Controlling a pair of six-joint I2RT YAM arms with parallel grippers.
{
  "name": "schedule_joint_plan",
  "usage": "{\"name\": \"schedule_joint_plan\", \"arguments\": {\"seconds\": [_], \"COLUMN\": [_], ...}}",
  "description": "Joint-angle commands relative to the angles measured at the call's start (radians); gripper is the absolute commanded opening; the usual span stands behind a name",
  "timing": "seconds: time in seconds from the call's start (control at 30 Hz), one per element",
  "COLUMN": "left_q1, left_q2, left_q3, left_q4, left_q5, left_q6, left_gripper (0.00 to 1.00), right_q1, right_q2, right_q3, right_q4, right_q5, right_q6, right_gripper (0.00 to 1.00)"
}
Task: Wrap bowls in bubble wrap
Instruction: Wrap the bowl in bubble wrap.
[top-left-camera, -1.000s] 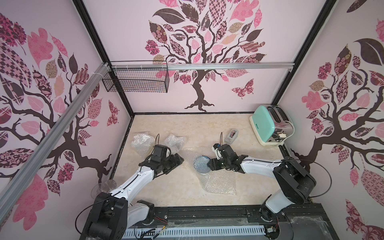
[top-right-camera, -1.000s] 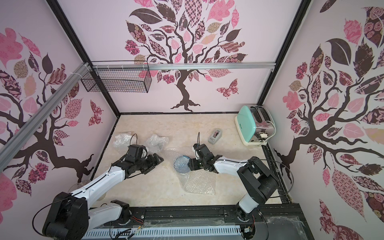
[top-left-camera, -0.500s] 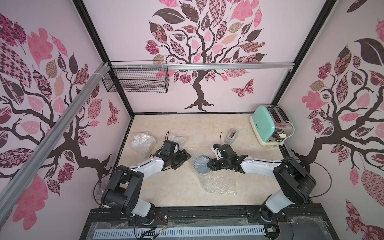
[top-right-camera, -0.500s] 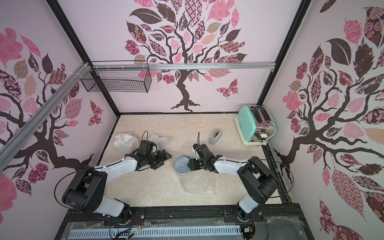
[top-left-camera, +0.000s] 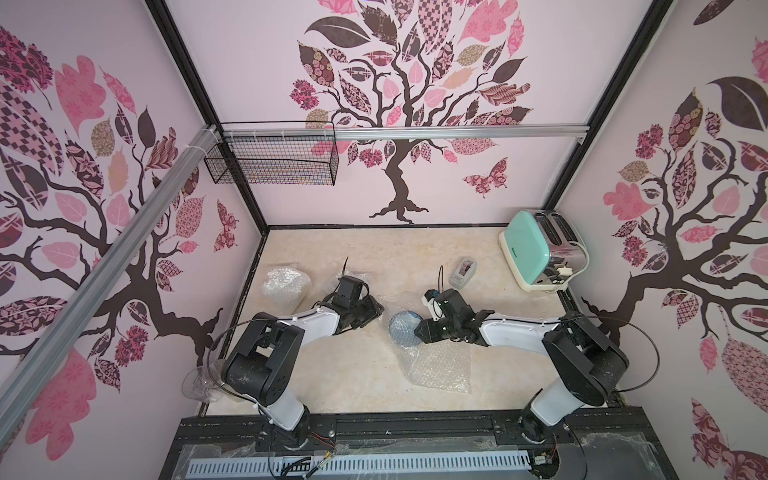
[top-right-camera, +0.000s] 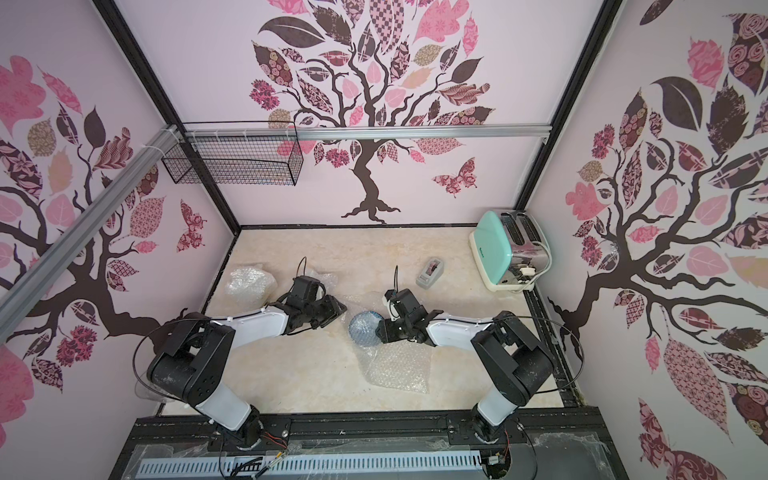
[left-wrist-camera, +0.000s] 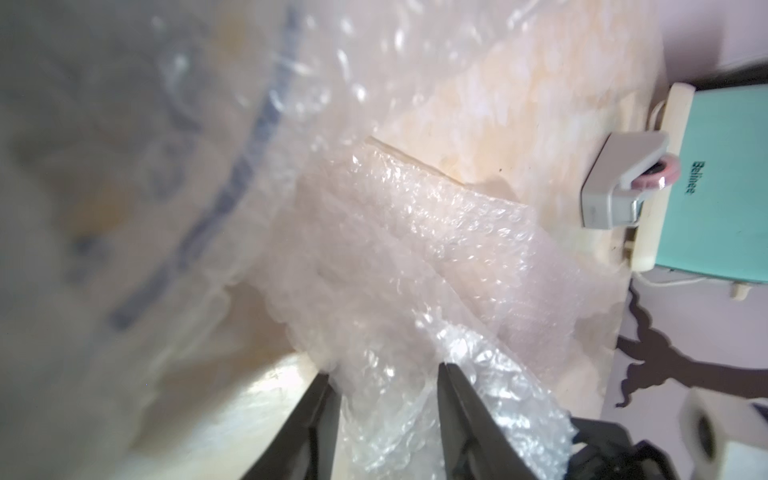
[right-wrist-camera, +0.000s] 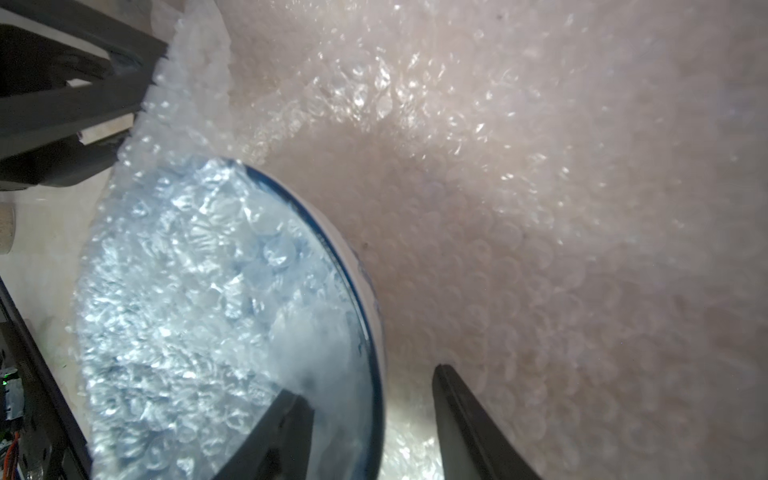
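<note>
**A:** Where does the bowl (top-left-camera: 404, 329) sit?

**B:** On the desk (top-left-camera: 374, 253), between the two tips. The right end effector (top-left-camera: 419, 331) touches its rim, and the left end effector (top-left-camera: 377, 312) is just beside it on the opposite side. Its mouth faces up, and being round it has no long axis to speak of

**A:** And the bubble wrap (top-left-camera: 440, 365)?

**B:** One sheet lies over the bowl's mouth. Its long axis runs slantwise: from the left end effector, across the bowl, then flat on the desk beside the right end effector, on the side toward the arm bases

**A:** How does the left end effector stand?

**B:** Part open, still closing on a bunched edge of the sheet. In the left wrist view the wrap fills the gap and touches both fingers (left-wrist-camera: 461, 415)

**A:** And the right one?

**B:** Half wide, straddling the rim, with one finger inside on the wrap over the bowl and the other outside the wall. Whether it pinches the rim I cannot tell
</note>
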Motion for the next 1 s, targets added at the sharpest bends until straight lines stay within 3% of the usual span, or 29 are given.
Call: {"name": "schedule_joint_plan", "arguments": {"seconds": [0.0,0.1,0.23,0.37,0.47,0.6,0.7,0.97], "left_q1": [-0.013,-0.016,-0.017,-0.017,-0.013,0.051,0.101,0.083], "left_q2": [0.019,-0.011,-0.08,-0.157,-0.191,-0.192,-0.148,-0.103], "left_q3": [0.027,0.023,0.023,0.01,0.012,0.007,0.013,0.045], "left_q4": [0.055,0.056,0.025,-0.007,-0.049,-0.054,-0.049,-0.016], "left_q5": [-0.006,-0.006,-0.023,-0.037,-0.065,-0.002,0.105,0.125], "left_q6": [0.037,0.067,0.147,0.232,0.254,0.213,0.171,0.145], "left_gripper": [0.19,0.07,0.07,0.21,0.49,0.66,0.7,0.75], "right_q1": [0.001,0.001,0.001,0.001,0.001,0.001,0.001,0.001], "right_q2": [0.011,0.01,0.01,0.009,0.013,0.016,0.015,0.013], "right_q3": [0.02,0.019,0.021,0.029,0.035,0.034,0.034,0.035], "right_q4": [-0.033,-0.034,-0.036,-0.041,-0.047,-0.046,-0.047,-0.05], "right_q5": [-0.004,-0.002,-0.003,-0.001,-0.002,-0.002,-0.003,-0.006], "right_q6": [-0.012,-0.014,-0.016,-0.018,-0.02,-0.02,-0.02,-0.02], "right_gripper": [0.48,0.47,0.45,0.43,0.43,0.42,0.42,0.41]}}
